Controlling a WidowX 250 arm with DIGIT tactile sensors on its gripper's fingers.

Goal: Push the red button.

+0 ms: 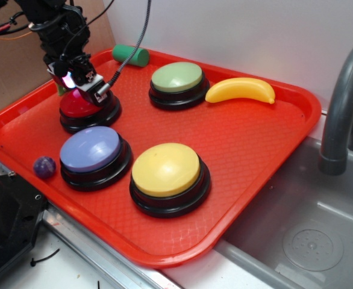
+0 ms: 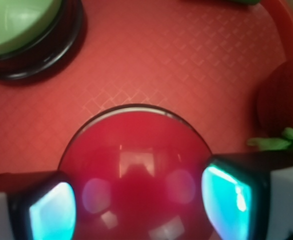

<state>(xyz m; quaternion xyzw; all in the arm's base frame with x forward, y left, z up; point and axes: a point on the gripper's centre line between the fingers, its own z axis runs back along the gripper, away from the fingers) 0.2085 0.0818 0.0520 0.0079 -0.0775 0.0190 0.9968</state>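
The red button [image 1: 79, 106], a glossy dome on a black base, sits at the back left of the red tray [image 1: 255, 180]. My gripper [image 1: 82, 85] is right on top of it. In the wrist view the dome [image 2: 136, 160] fills the lower middle and my gripper [image 2: 141, 202] is open, with the two glowing fingertip pads [image 2: 51, 212] standing wide apart over either side of the cap. I cannot tell whether the fingertips touch the dome.
On the tray are a green button [image 1: 176, 78], a blue button [image 1: 91, 150], a yellow button [image 1: 165, 170], a banana [image 1: 240, 90], a green cylinder [image 1: 130, 55] and a small purple ball [image 1: 44, 167]. A fuzzy red strawberry toy [image 2: 286, 100] lies beside the red button. A sink [image 1: 309, 241] and faucet [image 1: 339, 108] are to the right.
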